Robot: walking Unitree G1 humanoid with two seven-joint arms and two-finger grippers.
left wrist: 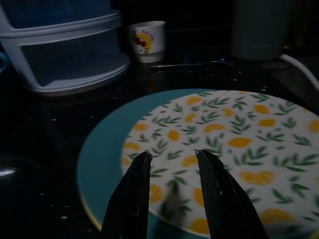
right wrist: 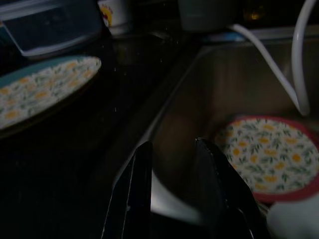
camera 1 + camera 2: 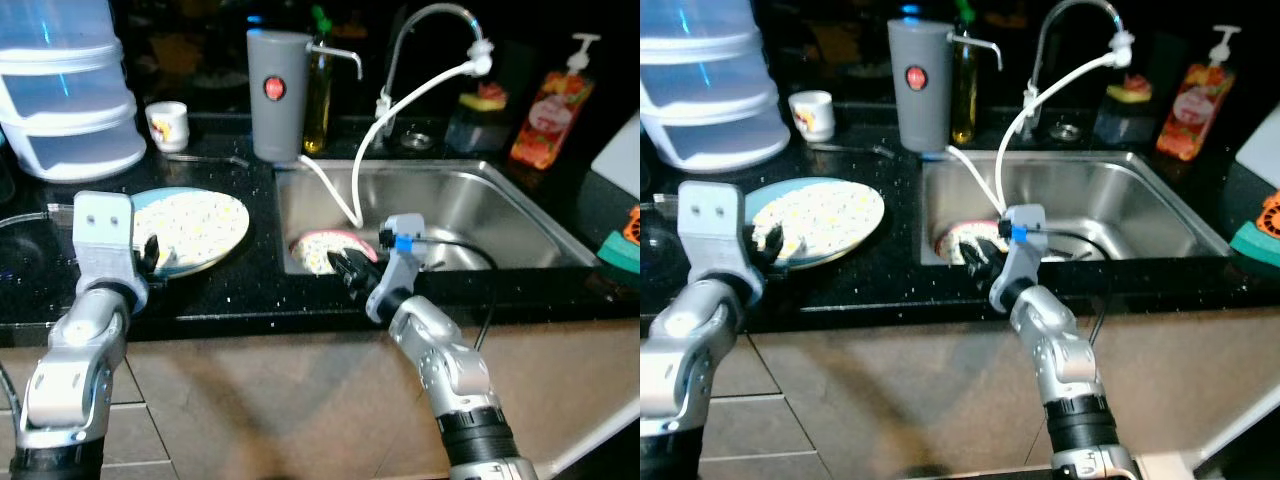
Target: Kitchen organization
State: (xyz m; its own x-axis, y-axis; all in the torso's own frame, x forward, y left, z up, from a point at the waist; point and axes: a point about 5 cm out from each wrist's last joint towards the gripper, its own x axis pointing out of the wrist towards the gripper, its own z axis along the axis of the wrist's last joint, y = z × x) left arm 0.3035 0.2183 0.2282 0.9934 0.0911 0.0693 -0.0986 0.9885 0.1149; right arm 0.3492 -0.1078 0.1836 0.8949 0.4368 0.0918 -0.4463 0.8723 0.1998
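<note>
Left gripper (image 3: 150, 252), fingers parted, empty, poised over near rim of teal-rimmed plate (image 3: 195, 228); right gripper (image 3: 345, 268), fingers parted, empty, at sink's front-left edge.

Item 1: teal-rimmed plate, lemon-and-leaf pattern, lying flat on black countertop (image 3: 230, 295) left of the sink (image 3: 500, 215); not yet lifted. Item 2: red-rimmed plate (image 2: 271, 157), same pattern, lying in the sink's front-left corner, just beyond the right gripper, untouched. White hose (image 3: 400, 110) trails from the tap into the basin beside it. Behind: grey canister (image 3: 277, 95), small printed cup (image 3: 167, 125), stacked clear containers (image 3: 65, 90), soap bottle (image 3: 548, 110). Progress, judged: early; neither plate is gripped or put away, both pickups remain.
</note>
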